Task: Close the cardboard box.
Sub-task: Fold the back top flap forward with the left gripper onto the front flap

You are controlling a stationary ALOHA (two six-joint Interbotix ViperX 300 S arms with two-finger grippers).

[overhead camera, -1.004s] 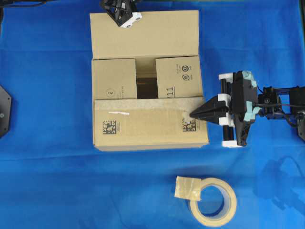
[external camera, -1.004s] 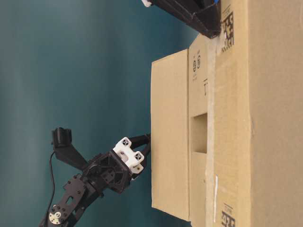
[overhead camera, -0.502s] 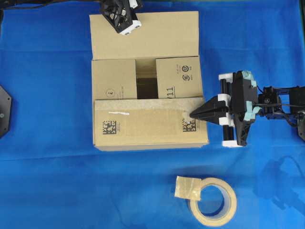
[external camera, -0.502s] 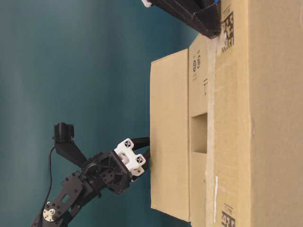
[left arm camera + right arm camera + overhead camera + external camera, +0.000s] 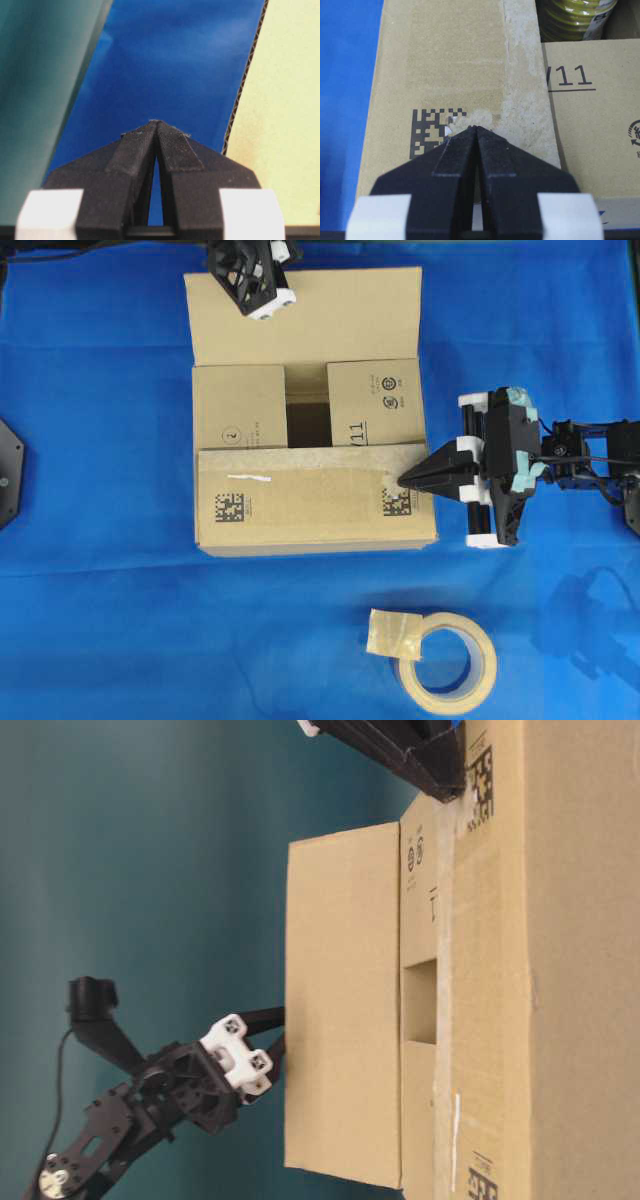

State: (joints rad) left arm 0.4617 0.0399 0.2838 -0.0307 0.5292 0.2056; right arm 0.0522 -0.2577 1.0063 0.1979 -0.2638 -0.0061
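Note:
The cardboard box (image 5: 315,510) stands mid-table. Its two side flaps are folded in, leaving a gap between them, and the near flap (image 5: 300,495) with its square codes lies flat. The far flap (image 5: 320,315) is raised and leans away. My left gripper (image 5: 255,285) is shut and empty, its tips against the outer face of the far flap (image 5: 340,1010); in the left wrist view that flap's edge (image 5: 240,100) runs beside the gripper (image 5: 156,122). My right gripper (image 5: 405,480) is shut and empty, its tips (image 5: 476,128) pressing on the near flap by a code square (image 5: 430,132).
A beige tape roll (image 5: 445,660) lies on the blue cloth (image 5: 100,620) in front of the box. A yellow-green roll (image 5: 575,17) shows inside the box through the gap. The right arm (image 5: 580,455) stretches in from the right edge.
The far flap has swung higher, and my left gripper has moved along with its outer face. The right gripper has stayed pressed on the near flap.

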